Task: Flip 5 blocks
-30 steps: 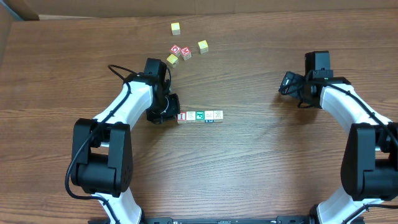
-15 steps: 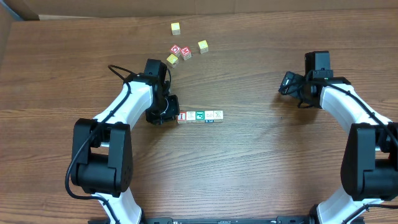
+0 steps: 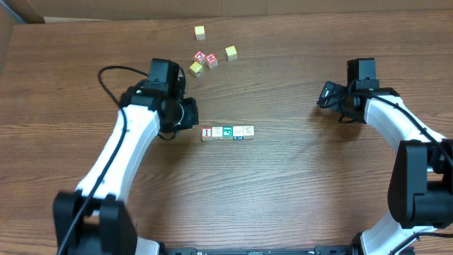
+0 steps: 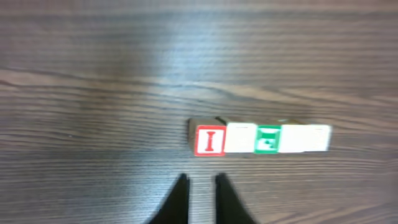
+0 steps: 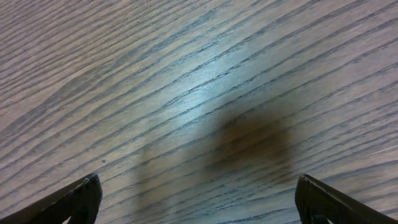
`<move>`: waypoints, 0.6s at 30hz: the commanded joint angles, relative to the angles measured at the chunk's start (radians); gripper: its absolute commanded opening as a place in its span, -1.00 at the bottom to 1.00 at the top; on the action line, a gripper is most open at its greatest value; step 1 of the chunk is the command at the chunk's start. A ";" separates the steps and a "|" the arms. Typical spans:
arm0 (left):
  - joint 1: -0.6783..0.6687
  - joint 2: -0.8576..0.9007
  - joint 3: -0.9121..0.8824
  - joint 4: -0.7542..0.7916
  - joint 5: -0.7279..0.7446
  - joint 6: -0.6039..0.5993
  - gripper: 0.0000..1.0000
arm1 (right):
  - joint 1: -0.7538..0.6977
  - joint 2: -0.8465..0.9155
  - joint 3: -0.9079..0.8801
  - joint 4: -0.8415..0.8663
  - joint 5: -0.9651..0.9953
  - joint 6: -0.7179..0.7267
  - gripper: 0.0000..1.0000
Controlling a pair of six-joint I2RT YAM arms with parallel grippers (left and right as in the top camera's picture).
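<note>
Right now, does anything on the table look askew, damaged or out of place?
Nothing stands out. The five alphabet blocks lie in one straight row, side by side, none tipped. The yellow cubes and red cubes lie scattered farther back, apart from the row; no damage shows.

5 blocks (image 3: 227, 132) touching in 1 straight L-R row; L-most red "I", 3rd green, rest mostly whitish.

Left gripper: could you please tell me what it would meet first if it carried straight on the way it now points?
Most likely the red "I" block ending the block row; the left gripper aims at it, though its height is unclear.
</note>
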State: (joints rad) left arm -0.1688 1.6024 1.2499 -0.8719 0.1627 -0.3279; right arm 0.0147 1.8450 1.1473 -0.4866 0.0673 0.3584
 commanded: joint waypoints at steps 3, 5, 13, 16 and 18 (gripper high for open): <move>-0.002 -0.036 0.002 0.003 -0.008 0.009 -0.03 | -0.004 0.003 0.018 0.006 0.010 -0.007 1.00; -0.002 -0.034 0.002 0.002 -0.009 0.010 0.56 | -0.004 0.003 0.018 0.006 0.010 -0.008 1.00; -0.002 -0.032 0.002 0.003 -0.009 0.010 1.00 | -0.004 0.003 0.018 0.006 0.010 -0.008 1.00; -0.002 -0.032 0.002 0.003 -0.009 0.010 1.00 | -0.004 0.003 0.018 0.006 0.010 -0.007 1.00; -0.002 -0.032 0.002 0.003 -0.009 0.010 1.00 | -0.004 0.003 0.018 0.006 0.010 -0.008 1.00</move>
State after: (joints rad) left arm -0.1688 1.5700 1.2499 -0.8688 0.1600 -0.3298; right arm 0.0143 1.8450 1.1473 -0.4866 0.0673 0.3580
